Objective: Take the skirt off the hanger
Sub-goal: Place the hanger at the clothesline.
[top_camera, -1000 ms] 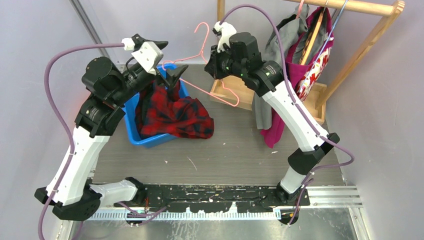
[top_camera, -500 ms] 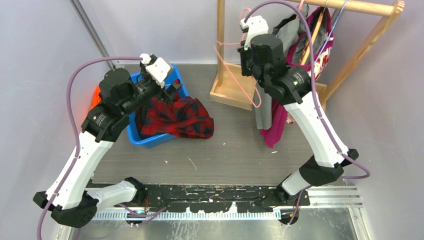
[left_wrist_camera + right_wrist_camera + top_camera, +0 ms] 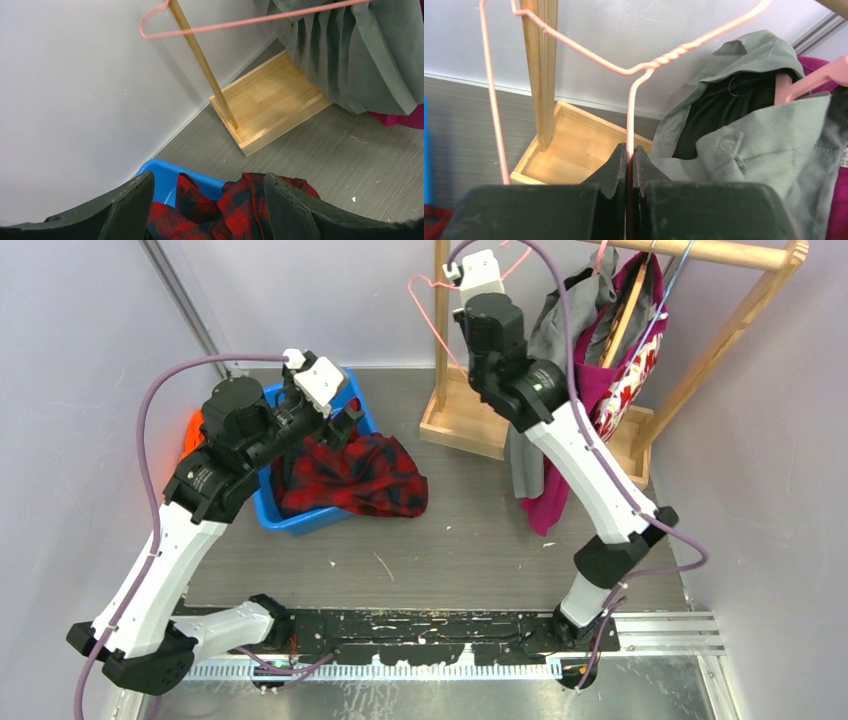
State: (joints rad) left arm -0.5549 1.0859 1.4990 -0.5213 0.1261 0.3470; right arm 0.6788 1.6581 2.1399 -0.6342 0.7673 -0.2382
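Skirt [image 3: 350, 475], red-black plaid, lies crumpled, long axis left-right, spilling from blue bin [image 3: 300, 523] onto table [image 3: 480, 540]. Left end effector [image 3: 207, 200] hangs spread above it; right end effector [image 3: 629, 152] pinches pink hanger [image 3: 654, 64].

I'm watching my left tool [image 3: 209, 189] hanging open above the plaid skirt [image 3: 250, 200] lying in the blue bin [image 3: 160, 175]; the pink hanger [image 3: 240, 22] is crossing the wooden post [image 3: 202, 60].

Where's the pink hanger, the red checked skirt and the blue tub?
pink hanger [image 3: 630, 110]: right wrist view, its straight wire.
red checked skirt [image 3: 350, 475]: top view, middle of cloth.
blue tub [image 3: 300, 524]: top view, near wall.
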